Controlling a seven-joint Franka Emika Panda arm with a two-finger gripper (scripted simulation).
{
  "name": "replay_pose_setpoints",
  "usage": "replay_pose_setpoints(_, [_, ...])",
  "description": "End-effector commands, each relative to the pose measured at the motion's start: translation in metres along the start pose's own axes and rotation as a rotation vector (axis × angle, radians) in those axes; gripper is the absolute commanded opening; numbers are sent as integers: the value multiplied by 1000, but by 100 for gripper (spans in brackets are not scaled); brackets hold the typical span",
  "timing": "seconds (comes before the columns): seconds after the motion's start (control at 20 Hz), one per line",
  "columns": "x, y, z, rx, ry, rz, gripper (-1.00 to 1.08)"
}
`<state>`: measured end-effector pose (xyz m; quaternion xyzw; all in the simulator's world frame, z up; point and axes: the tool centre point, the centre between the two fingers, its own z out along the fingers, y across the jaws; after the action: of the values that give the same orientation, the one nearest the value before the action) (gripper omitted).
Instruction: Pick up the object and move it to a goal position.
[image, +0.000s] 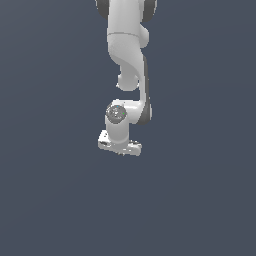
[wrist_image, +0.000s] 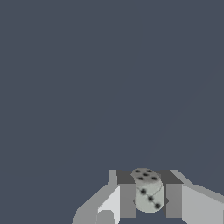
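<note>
The object (wrist_image: 148, 194) is a small pale grey die with rounded corners and black dots. In the wrist view it sits between the two grey fingers of my gripper (wrist_image: 149, 179), and the pads press against its two sides. In the exterior view the white arm reaches down from the top, and the gripper (image: 120, 151) points downward under the white hand. The die cannot be made out there, as the hand hides it.
A plain dark blue-grey surface (image: 200, 200) fills both views. No other object, container, edge or goal marker shows.
</note>
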<state>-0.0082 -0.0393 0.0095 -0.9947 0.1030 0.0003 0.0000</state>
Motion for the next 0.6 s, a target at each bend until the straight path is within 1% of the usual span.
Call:
replay_pose_setpoints(0.0, [0,0,1,0,0,0,-100])
replay_pose_setpoints(0.3, [-1,-1,-1,0,0,0,-100])
replay_pose_setpoints(0.55, [-10,-6,-6,0,0,0,-100])
